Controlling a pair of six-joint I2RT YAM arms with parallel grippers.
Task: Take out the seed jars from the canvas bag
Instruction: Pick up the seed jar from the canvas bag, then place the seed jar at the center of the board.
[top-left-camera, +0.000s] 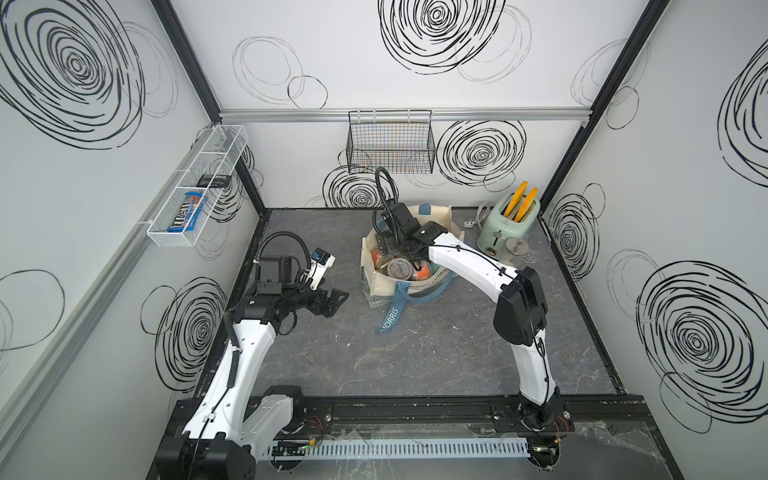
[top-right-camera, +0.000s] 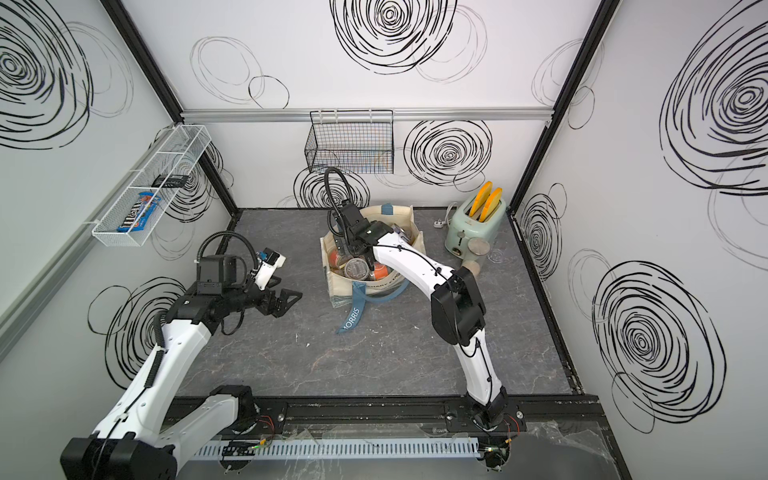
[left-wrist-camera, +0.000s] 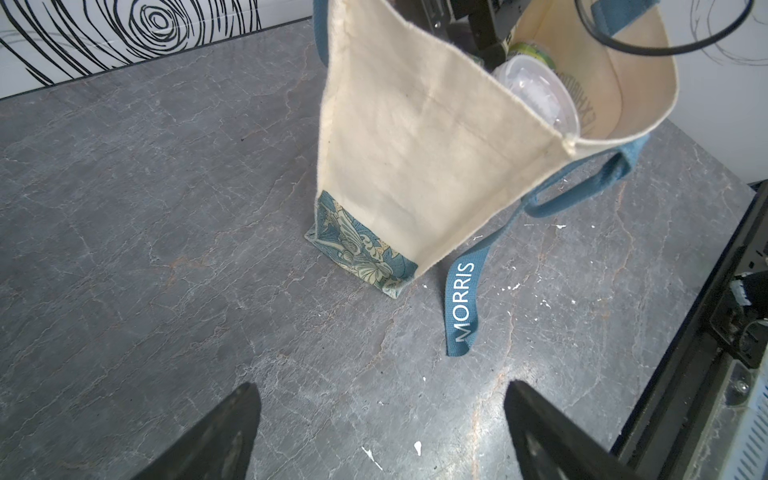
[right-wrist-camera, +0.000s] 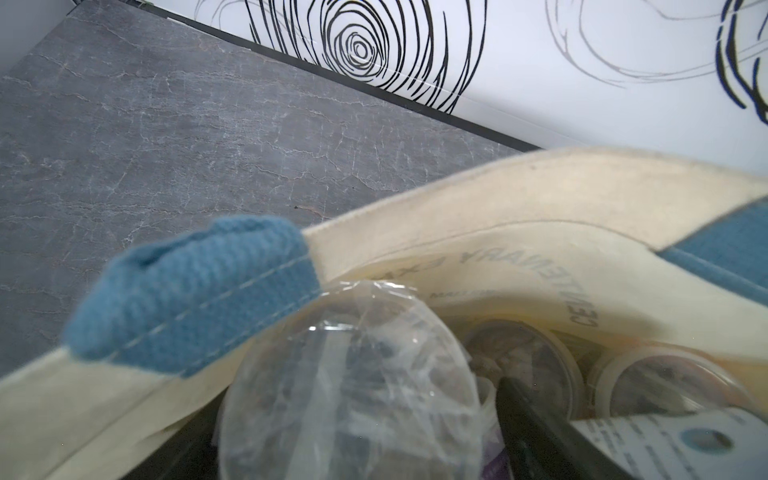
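The squat clear plastic seed jars (top-left-camera: 399, 268) in the cream canvas bag (top-left-camera: 417, 289) look light, rigid and slick; best pinched across the round wall. The left gripper (left-wrist-camera: 381, 384) gapes near the bag. Whether the right gripper (top-left-camera: 390, 248), inside the bag, grips anything I cannot tell.

The left arm is held low and reached forward, the left gripper (top-left-camera: 334, 302) spread wide. The right arm is bent at the elbow, the right gripper (top-left-camera: 387, 251) pointed down, jaws parted.

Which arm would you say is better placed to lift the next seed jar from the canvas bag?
Right: the right gripper is inside the canvas bag among the seed jars; the left gripper hovers open outside it.
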